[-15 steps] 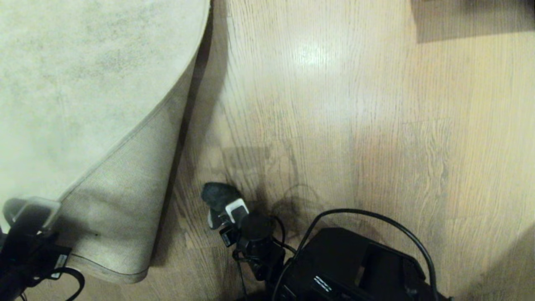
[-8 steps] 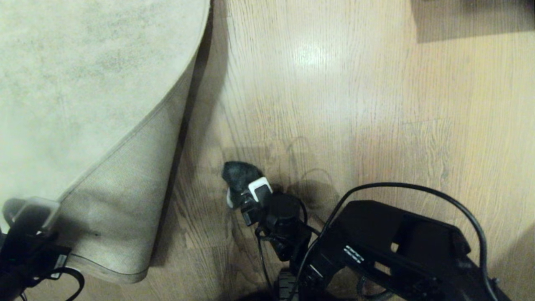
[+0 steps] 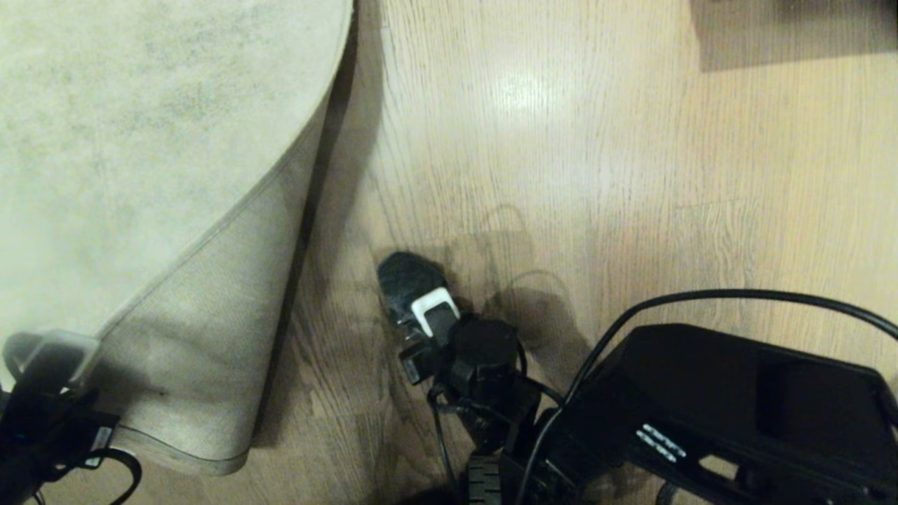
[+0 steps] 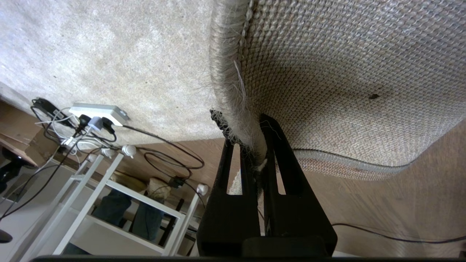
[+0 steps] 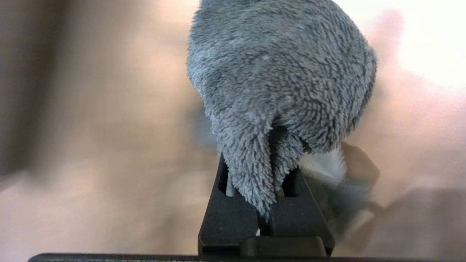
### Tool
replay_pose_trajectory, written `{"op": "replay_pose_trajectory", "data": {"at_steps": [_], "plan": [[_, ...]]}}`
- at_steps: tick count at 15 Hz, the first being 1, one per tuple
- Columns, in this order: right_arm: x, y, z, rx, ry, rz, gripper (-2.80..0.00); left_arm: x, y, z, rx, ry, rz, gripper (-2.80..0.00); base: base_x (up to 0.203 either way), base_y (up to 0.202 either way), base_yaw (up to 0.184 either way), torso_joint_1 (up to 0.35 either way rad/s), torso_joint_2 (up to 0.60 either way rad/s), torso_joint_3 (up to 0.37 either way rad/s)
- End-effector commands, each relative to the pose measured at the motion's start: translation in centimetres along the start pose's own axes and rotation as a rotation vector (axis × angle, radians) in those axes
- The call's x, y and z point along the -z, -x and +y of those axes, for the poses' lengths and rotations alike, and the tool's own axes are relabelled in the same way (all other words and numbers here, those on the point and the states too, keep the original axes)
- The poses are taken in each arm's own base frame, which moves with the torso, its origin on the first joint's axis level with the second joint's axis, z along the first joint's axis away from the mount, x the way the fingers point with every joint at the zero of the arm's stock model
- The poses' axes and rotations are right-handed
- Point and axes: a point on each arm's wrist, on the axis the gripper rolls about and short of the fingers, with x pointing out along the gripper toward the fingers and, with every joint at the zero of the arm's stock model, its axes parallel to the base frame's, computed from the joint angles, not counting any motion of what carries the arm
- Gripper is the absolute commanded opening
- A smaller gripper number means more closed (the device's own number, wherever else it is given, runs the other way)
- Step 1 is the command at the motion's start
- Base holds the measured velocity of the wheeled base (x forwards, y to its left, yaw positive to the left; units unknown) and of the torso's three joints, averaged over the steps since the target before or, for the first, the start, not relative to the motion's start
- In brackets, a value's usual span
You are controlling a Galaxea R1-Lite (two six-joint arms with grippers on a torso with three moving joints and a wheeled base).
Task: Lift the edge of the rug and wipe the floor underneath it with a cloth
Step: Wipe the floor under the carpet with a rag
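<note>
Right hand low, clamping cloth

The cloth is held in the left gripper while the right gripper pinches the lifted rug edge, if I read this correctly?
Not quite: the sides are swapped. The cloth is held in the right gripper, as the right wrist view shows, while the left gripper pinches the lifted rug edge, as the left wrist view shows.
</note>
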Motion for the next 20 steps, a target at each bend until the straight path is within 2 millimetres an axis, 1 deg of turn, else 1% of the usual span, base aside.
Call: {"op": "replay_pose_trajectory", "data": {"at_steps": [1, 2, 3, 4, 7, 11, 16, 18, 20], "plan": [[-0.2, 2.8, 5.6, -0.139, 0.01, -0.008, -2.8, -0.1, 0.0, 0.1, -0.006, -0.002, -0.007, -2.8, 0.0, 0.0, 0.0, 0.0, 0.0, 0.0], [0.9, 3.6, 7.6, -0.186, 0.023, 0.01, -2.8, -0.1, 0.0, 0.1, -0.005, -0.002, -0.006, -2.8, 0.0, 0.0, 0.0, 0.0, 0.0, 0.0], [2.0, 4.2, 9.1, -0.22, 0.037, 0.028, -2.8, 0.0, 0.0, 0.0, -0.004, -0.001, -0.004, -2.8, 0.0, 0.0, 0.0, 0.0, 0.0, 0.0], [3.2, 4.5, 10.0, -0.239, 0.051, 0.048, -2.8, 0.1, 0.1, 0.0, -0.004, 0.007, -0.001, -2.8, 0.0, 0.0, 0.0, 0.0, 0.0, 0.0], [6.4, 4.6, 11.9, -0.271, 0.078, 0.088, -2.8, 0.1, 0.1, 0.0, -0.002, 0.007, 0.0, -2.8, 0.0, 0.0, 0.0, 0.0, 0.0, 0.0], [9.3, 3.5, 13.6, -0.276, 0.074, 0.084, -2.8, 0.1, 0.1, -0.1, 0.0, 0.004, 0.003, -2.8, 0.0, 0.0, 0.0, 0.0, 0.0, 0.0], [9.2, 2.3, 13.6, -0.257, -0.003, 0.083, -2.8, 0.0, 0.1, 0.0, -0.005, 0.001, -0.001, -2.8, 0.0, 0.0, 0.0, 0.0, 0.0, 0.0], [9.3, 1.8, 13.0, -0.237, -0.006, 0.083, -2.8, 0.1, 0.1, 0.0, -0.006, 0.003, 0.0, -2.8, 0.0, 0.0, 0.0, 0.0, 0.0, 0.0], [9.6, 1.0, 11.8, -0.204, -0.004, 0.086, -2.8, 0.1, 0.1, -0.1, 0.0, 0.002, 0.006, -2.8, 0.0, 0.0, 0.0, 0.0, 0.0, 0.0]]}}
